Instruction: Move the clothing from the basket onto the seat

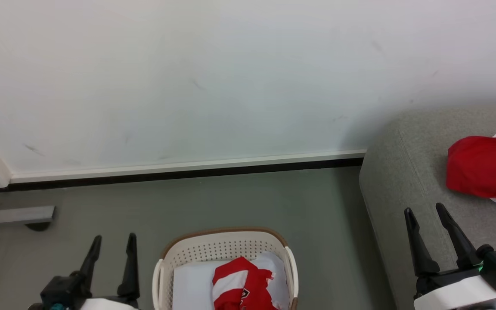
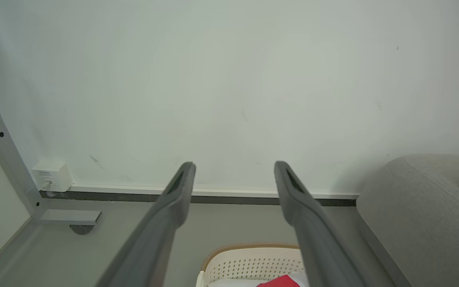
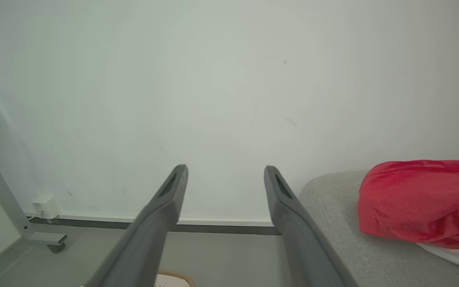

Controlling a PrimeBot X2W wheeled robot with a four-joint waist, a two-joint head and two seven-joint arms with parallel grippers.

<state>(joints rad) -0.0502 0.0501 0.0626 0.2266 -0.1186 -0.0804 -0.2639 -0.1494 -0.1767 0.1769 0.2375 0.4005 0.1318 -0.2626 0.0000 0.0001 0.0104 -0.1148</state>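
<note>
- down at the left gripper (image 1: 115,236): fingers spread apart, gripping nothing, just left of the basket (image 1: 226,233)
- inside the basket, down on the floor (image 1: 248,198): red-and-white clothing (image 1: 241,284) bunched on a white pad (image 1: 192,284), between the two grippers, touched by neither
- over at the right gripper (image 1: 423,208): spread open too, empty, in front of the seat (image 1: 396,185)
- on the seat, up and right of those fingertips, clear of them: red garment (image 1: 482,165) in a heap
</note>
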